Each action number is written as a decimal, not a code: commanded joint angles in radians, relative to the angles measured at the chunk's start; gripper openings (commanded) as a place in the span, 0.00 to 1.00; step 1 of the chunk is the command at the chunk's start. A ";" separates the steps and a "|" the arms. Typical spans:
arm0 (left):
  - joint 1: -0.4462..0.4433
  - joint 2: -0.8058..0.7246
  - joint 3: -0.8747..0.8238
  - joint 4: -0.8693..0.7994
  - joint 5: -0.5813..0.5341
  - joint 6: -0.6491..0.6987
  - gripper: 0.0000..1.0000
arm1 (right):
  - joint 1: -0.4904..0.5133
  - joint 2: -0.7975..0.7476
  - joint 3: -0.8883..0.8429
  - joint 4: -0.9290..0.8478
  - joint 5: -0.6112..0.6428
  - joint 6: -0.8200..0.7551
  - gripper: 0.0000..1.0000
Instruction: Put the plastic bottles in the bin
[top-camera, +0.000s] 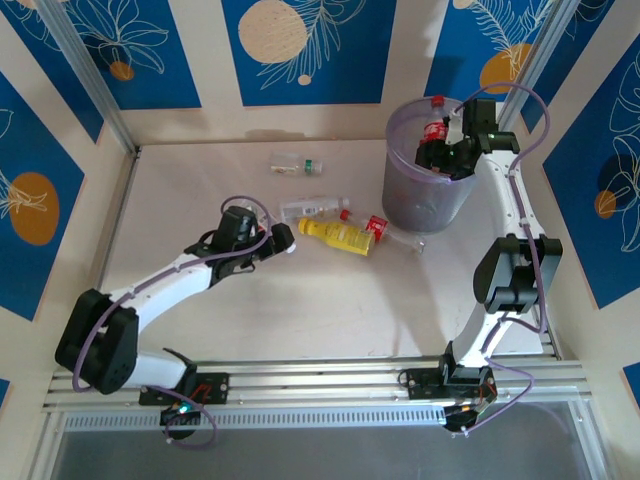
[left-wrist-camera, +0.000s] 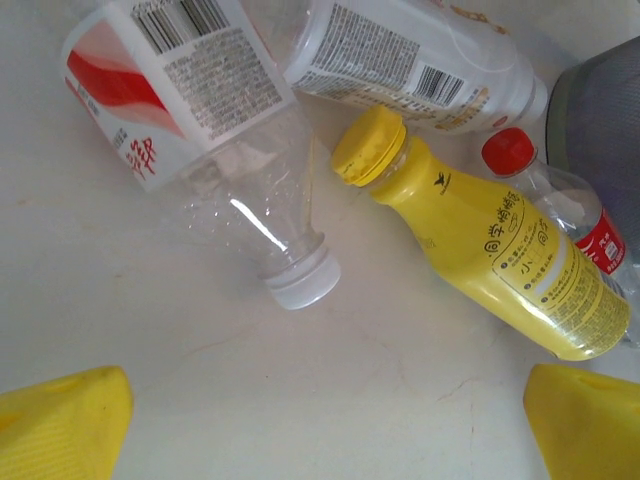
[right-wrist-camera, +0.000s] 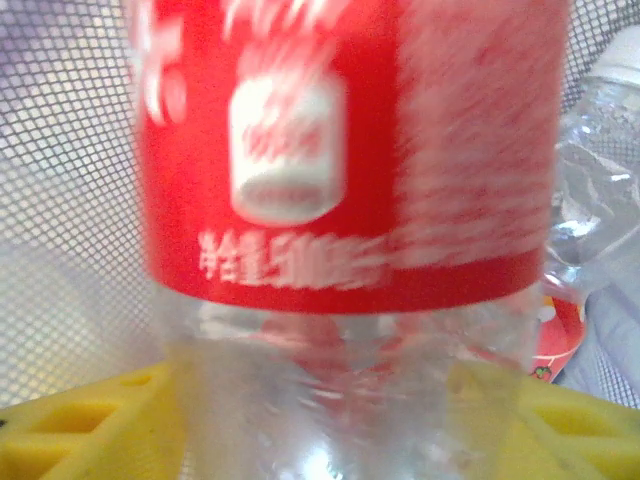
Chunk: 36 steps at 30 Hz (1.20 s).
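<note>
Top external view, for your record: right gripper (top-camera: 443, 153) over the far-right bin (top-camera: 400, 200), hold on its red-labelled bottle (top-camera: 432, 131) indeterminate; left gripper (top-camera: 289, 240) released; yellow bottle (top-camera: 338, 235) and others lie uncollected on the table (top-camera: 200, 180).

A tall, round, translucent pale-purple plastic bin (top-camera: 415, 205) stands upright at the far right of the table. In its mouth is a clear plastic bottle with a red label (right-wrist-camera: 350, 200), blurred, with its red cap up. To the bin's left, on their sides, lie a yellow plastic bottle with a yellow cap (left-wrist-camera: 500, 260), a small clear red-capped bottle (left-wrist-camera: 565, 205) touching it, a white-labelled bottle (left-wrist-camera: 420, 60) and a clear white-capped bottle (left-wrist-camera: 200, 110). A clear green-banded bottle (top-camera: 293, 165) lies apart, farther back.
</note>
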<state>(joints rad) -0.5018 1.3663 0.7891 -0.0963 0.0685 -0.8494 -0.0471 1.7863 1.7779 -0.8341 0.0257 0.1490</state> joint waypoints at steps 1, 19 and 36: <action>0.019 0.017 0.040 -0.037 -0.027 0.045 1.00 | -0.004 -0.008 0.011 -0.020 -0.026 -0.012 0.75; 0.055 0.112 0.132 -0.078 -0.049 0.139 1.00 | 0.007 -0.129 0.130 -0.093 -0.024 -0.041 0.99; 0.074 0.357 0.329 -0.079 -0.163 0.113 1.00 | 0.218 -0.418 -0.095 -0.037 -0.166 0.023 1.00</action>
<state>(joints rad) -0.4404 1.6966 1.0817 -0.1654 -0.0406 -0.7082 0.1375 1.3979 1.7489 -0.8921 -0.0582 0.1398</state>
